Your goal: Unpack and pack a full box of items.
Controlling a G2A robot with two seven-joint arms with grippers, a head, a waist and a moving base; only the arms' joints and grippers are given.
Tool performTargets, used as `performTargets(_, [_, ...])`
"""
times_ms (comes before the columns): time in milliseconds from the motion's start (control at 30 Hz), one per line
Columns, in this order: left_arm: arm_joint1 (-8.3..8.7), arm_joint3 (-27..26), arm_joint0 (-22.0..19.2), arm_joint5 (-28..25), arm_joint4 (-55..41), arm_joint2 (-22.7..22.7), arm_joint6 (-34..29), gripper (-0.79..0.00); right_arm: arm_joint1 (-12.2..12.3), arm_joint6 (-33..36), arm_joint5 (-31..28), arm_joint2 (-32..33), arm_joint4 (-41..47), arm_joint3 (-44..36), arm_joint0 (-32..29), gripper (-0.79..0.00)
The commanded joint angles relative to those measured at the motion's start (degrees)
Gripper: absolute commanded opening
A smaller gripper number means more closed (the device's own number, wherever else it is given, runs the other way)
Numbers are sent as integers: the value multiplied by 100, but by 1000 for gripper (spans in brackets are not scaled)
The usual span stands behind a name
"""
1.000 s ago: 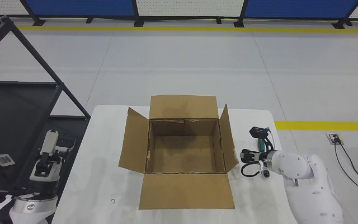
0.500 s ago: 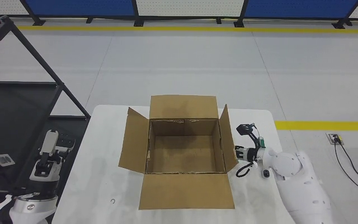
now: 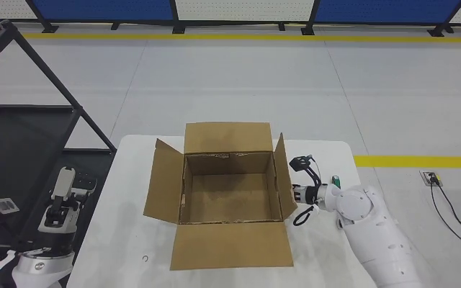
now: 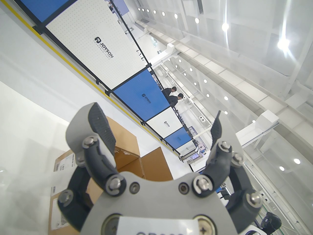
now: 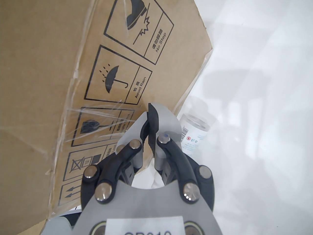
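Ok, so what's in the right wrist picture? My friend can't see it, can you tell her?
The right gripper, fingers shut together, is close up against the outside of a brown cardboard box printed with handling symbols such as an umbrella and a boot. Just past the box's edge, a small labelled bottle sits on the white table.

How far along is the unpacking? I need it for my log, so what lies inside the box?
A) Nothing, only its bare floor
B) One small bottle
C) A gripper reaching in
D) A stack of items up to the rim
A: the top view shows the open box with only bare cardboard floor inside; the bottle stands outside it on the table.
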Motion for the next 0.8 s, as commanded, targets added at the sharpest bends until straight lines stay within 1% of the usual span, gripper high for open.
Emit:
performTargets(0, [0,0,0,0,0,0,0,0,0,-12,49,-82,-44,-19,12,-785])
performTargets(100, [0,0,0,0,0,0,0,0,1,2,273,-188,-145,-103,13,-785])
performTargets(233, [0,0,0,0,0,0,0,0,24,35,377,-263,-202,-347,-109,-785])
performTargets(633, [0,0,0,0,0,0,0,0,121,194,853,-375,-435,-1364,-626,-785])
performTargets(667, [0,0,0,0,0,0,0,0,128,216,918,-381,-459,-1429,-642,-705])
performTargets(700, [0,0,0,0,0,0,0,0,134,224,987,-387,-481,-1498,-662,-542])
performTargets(767, [0,0,0,0,0,0,0,0,152,249,1181,-371,-579,-1661,-705,-406])
